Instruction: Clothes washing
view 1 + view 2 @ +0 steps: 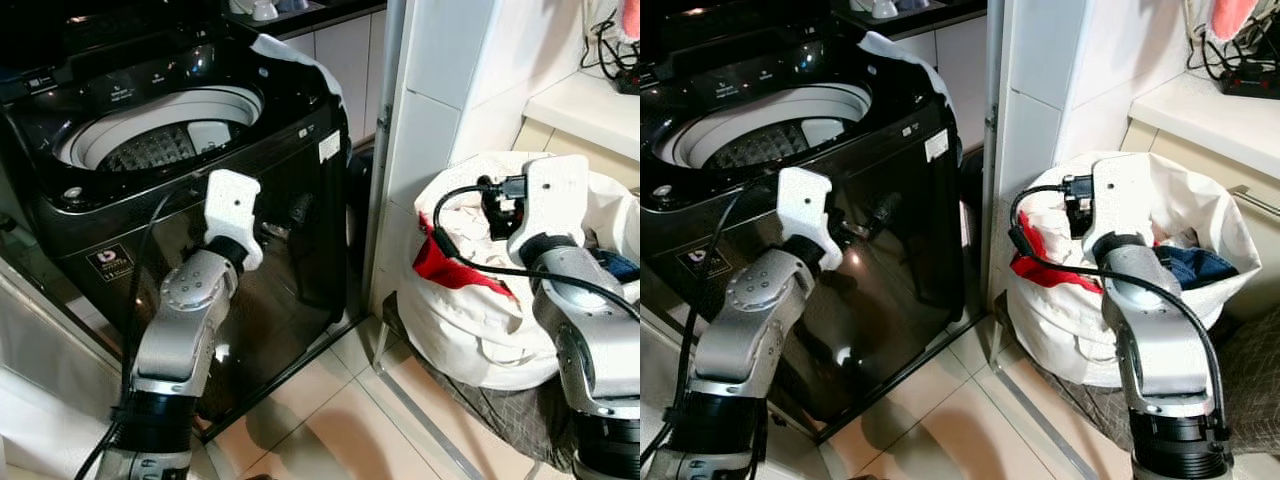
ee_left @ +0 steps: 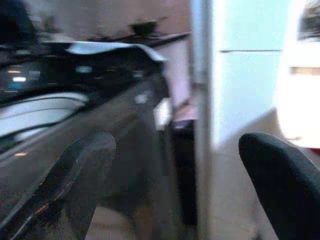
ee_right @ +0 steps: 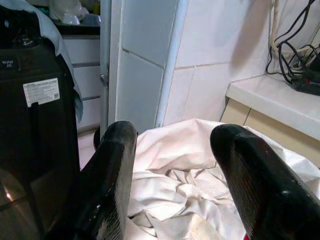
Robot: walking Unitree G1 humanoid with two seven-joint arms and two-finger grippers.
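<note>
The right end effector (image 3: 170, 185) hangs over the white laundry bag (image 1: 480, 330), its two black fingers (image 3: 112, 180) spread wide apart and clamped on nothing, with crumpled white cloth (image 3: 175, 195) lying below the gap between them. The left end effector (image 2: 175, 200) is raised in front of the black washing machine (image 1: 290, 250); its fingers also stand well apart and hold nothing, though that wrist view is blurred. From the head camera, the one bag sits at about 3 o'clock on a grey cloth-covered stand with a metal frame, just beside a white tiled wall corner (image 1: 440, 110). It holds a red garment (image 1: 445, 268) at its near rim and something dark blue (image 1: 1195, 265) deeper in. The one washing machine stands at about 10 o'clock with its lid up; its drum (image 1: 160, 140) is open, and what lies inside cannot be made out. A white cloth (image 1: 300, 60) is draped over the machine's far corner. Beyond the bag, at about 1 o'clock, a pale worktop (image 1: 590, 105) carries black cables (image 1: 610, 50).
</note>
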